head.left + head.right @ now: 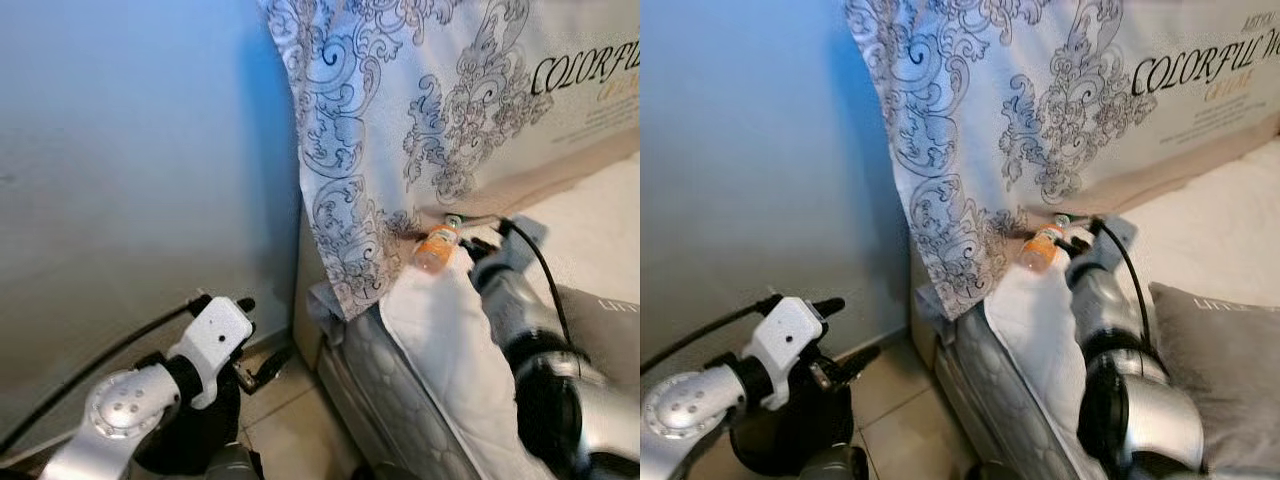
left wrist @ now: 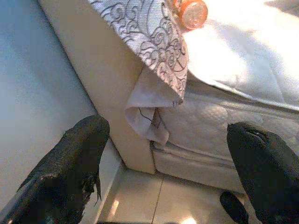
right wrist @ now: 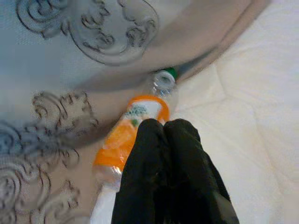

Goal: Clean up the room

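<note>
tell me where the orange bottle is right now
The orange bottle lies on its side on the bed by the headboard, under the patterned cloth, just left of the right gripper.

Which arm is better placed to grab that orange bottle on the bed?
Right. The right gripper is stretched over the mattress, its shut fingertips right at the orange-labelled plastic bottle with a green cap. The left gripper hangs open beside the bed, well above the floor.

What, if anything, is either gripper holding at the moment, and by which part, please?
Nothing is held. The right gripper is shut beside the orange bottle lying on the bed; the left gripper is open, up beside the bed.
</note>
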Controlling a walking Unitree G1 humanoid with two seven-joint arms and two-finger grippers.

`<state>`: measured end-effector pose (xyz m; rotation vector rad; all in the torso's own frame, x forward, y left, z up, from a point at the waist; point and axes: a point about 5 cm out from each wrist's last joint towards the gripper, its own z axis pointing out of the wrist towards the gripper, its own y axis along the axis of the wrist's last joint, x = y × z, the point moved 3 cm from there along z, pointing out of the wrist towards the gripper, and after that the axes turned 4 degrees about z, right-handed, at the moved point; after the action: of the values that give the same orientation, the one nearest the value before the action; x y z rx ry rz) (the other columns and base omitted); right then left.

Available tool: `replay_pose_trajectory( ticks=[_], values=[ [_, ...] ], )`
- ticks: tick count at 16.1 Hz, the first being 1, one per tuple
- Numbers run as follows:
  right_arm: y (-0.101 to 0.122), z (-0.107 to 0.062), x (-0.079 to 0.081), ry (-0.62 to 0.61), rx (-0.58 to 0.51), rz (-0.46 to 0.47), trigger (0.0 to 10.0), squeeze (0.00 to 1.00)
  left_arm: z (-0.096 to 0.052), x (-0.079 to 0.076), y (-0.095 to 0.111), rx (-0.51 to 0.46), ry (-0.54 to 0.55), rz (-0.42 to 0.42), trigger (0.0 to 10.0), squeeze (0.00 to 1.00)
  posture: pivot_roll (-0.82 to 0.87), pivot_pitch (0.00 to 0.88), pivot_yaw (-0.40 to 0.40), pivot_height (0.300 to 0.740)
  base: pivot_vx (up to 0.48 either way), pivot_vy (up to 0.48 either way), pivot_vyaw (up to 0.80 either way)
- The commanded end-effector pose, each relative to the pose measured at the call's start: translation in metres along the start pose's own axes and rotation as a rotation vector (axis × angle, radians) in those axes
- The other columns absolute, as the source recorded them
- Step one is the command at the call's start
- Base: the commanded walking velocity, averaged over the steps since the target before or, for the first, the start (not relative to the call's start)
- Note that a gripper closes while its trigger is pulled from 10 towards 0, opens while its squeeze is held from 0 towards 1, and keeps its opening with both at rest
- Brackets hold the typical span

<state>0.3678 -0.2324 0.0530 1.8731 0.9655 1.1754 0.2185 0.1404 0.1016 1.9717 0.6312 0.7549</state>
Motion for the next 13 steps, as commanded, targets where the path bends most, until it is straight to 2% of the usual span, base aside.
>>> replay_pose_trajectory(
  ticks=[1,2,3,4,5,7,9,10,11,12,13],
  values=[
    [0.001,-0.01,0.0,0.042,-0.031,0.004,0.0,0.0,0.002,-0.002,-0.004,0.004,0.027,-0.013,10.0,0.0,0.05,0.0,-0.037,0.74,0.0,0.0,0.0],
    [0.001,-0.01,0.0,0.042,-0.031,0.004,0.0,0.0,0.002,-0.002,-0.004,0.004,0.027,-0.013,10.0,0.0,0.05,0.0,-0.037,0.74,0.0,0.0,0.0],
    [0.0,-0.019,0.003,0.078,-0.041,-0.016,0.0,0.0,0.002,-0.002,-0.005,0.003,0.046,-0.027,10.0,0.0,0.04,0.0,-0.031,0.74,0.0,0.0,0.0],
    [0.007,-0.05,0.021,0.176,-0.095,-0.109,10.0,0.0,0.006,0.002,-0.007,-0.001,0.115,-0.125,10.0,0.0,0.02,0.0,-0.014,0.74,0.0,0.0,0.0],
    [0.014,-0.066,0.034,0.233,-0.153,-0.143,10.0,0.0,0.009,0.005,-0.003,-0.023,0.154,-0.164,10.0,0.0,0.02,0.0,-0.01,0.74,0.0,0.0,0.0],
    [0.019,-0.087,0.052,0.306,-0.216,-0.182,10.0,0.0,0.013,0.013,0.003,-0.061,0.24,-0.193,10.0,0.0,0.02,0.0,-0.012,0.74,0.0,0.0,0.0],
    [0.005,-0.101,0.06,0.31,-0.199,-0.226,10.0,0.0,0.015,0.019,0.003,-0.065,0.307,-0.192,10.0,0.0,0.03,0.0,-0.028,0.74,0.0,0.0,-0.21],
    [-0.006,-0.11,0.062,0.31,-0.164,-0.211,10.0,1.0,0.012,0.023,0.003,-0.074,0.349,-0.197,10.0,0.0,0.05,0.0,-0.036,0.74,0.0,0.0,0.0],
    [-0.008,-0.114,0.063,0.308,-0.148,-0.206,10.0,1.0,0.012,0.025,0.003,-0.078,0.365,-0.202,10.0,0.0,0.05,0.0,-0.037,0.74,0.0,0.0,0.0],
    [-0.003,-0.118,0.069,0.308,-0.17,-0.262,10.0,1.0,0.011,0.031,0.003,-0.097,0.401,-0.214,10.0,0.0,0.06,0.0,-0.042,0.74,0.0,0.0,0.0],
    [0.003,-0.118,0.07,0.305,-0.204,-0.311,10.0,1.0,0.012,0.031,0.008,-0.128,0.392,-0.207,10.0,0.0,0.06,0.0,-0.042,0.74,0.0,0.0,0.0]
  ],
)
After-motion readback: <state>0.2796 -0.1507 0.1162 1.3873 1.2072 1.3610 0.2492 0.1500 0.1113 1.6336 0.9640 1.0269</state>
